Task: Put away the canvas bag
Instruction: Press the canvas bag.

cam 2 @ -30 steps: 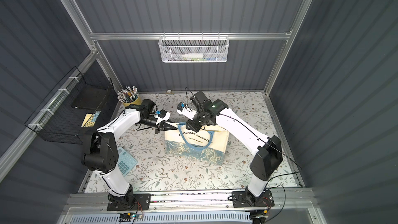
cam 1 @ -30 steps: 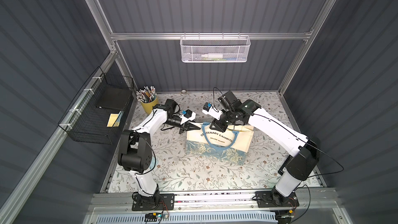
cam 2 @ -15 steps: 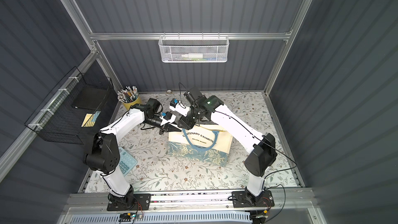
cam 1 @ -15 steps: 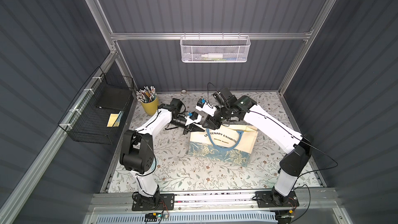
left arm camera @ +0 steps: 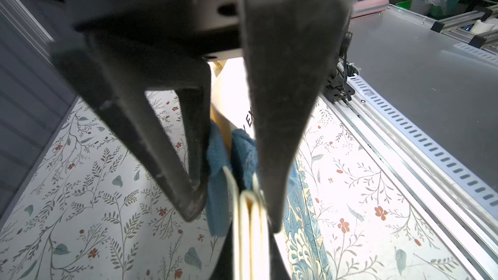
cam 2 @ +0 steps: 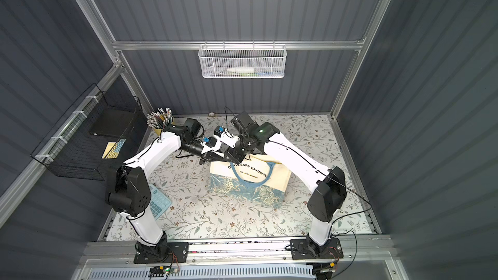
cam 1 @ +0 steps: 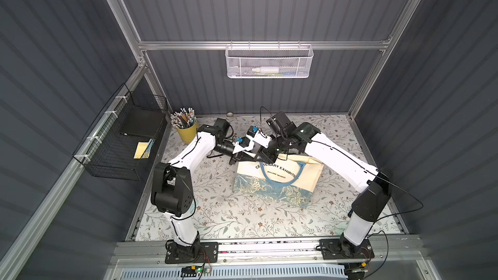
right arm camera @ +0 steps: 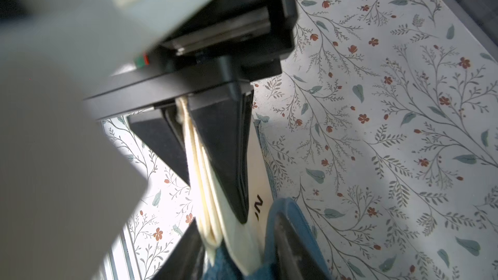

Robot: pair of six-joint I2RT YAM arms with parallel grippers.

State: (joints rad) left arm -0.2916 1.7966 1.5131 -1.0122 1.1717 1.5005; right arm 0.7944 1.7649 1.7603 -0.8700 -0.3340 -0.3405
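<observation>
Still pinching upper-left corner of canvas bag (cam 1: 280, 181) with tightly closed left hand (cam 1: 237, 158); now clamping same rim just beside it with right hand (cam 1: 262, 155), shifted leftward from mid-rim.

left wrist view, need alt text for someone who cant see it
Close up, the left gripper is shut on the folded top edge of the canvas bag, its two dark fingers pinching cream cloth, with a blue handle just beyond them. Beneath lies a floral table cover, with a slotted metal rail along its edge.
</observation>
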